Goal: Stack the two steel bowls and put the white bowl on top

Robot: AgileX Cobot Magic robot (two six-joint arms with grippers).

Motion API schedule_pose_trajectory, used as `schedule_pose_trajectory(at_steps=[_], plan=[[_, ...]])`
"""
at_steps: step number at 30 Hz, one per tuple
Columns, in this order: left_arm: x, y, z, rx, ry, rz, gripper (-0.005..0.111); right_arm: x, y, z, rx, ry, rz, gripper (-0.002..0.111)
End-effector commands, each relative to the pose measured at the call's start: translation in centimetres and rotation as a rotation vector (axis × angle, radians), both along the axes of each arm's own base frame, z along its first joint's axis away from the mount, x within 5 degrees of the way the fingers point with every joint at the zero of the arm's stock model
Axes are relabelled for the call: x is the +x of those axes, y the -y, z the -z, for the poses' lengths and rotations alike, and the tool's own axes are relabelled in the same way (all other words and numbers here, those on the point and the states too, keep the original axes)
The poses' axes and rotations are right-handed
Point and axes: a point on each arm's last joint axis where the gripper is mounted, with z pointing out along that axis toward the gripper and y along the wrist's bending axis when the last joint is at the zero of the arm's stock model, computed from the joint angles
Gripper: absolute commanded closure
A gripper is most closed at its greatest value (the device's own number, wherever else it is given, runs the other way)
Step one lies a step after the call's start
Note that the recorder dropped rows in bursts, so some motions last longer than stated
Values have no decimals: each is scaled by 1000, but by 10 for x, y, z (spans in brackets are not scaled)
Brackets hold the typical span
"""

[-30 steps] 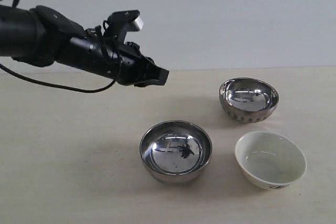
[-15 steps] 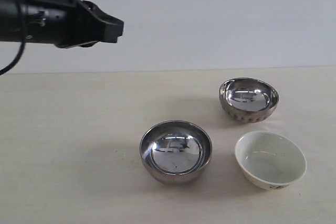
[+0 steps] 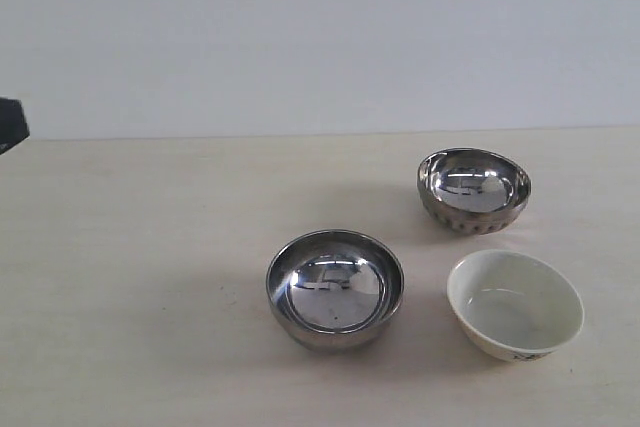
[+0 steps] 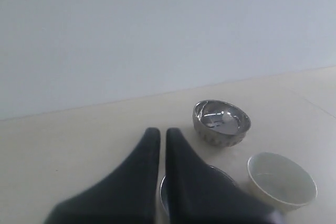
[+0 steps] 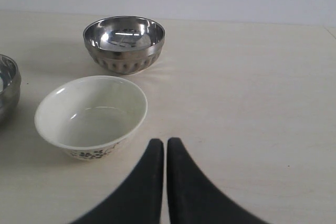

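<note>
Pale tabletop (image 3: 150, 247) before a plain grey wall (image 3: 320, 37); on it I log the smooth steel bowl (image 3: 335, 288) at centre, the dimpled steel bowl (image 3: 473, 190) behind to its right, and the white bowl (image 3: 515, 304) near both, all apart and unstacked. The white bowl's dark mark (image 5: 92, 154), low on its outside, is too small for me to read. Left gripper (image 4: 161, 131) and right gripper (image 5: 165, 141) are both clenched, grasping nothing.

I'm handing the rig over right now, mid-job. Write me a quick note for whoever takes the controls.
Left gripper: shut, empty, clear of the bowls.
Right gripper: shut, empty, well away from the white bowl.
Smooth steel bowl, dimpled steel bowl and white bowl all stand upright and apart on the table.
Done: nothing stacked.
To do: nest one steel bowl in the other, then white bowl on top.
</note>
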Motion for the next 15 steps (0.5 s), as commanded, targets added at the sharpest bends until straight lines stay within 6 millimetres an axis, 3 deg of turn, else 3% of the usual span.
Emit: schedule_pose_trajectory(at_steps=[1, 9, 15], plan=[[-20, -11, 8, -30, 46, -13, 103, 0, 0, -1, -6, 9, 1, 108], [-40, -24, -4, -39, 184, -49, 103, 0, 0, -1, -6, 9, 1, 108], [-44, -31, -8, -53, 224, -98, 103, 0, 0, -1, -6, 9, 1, 108]])
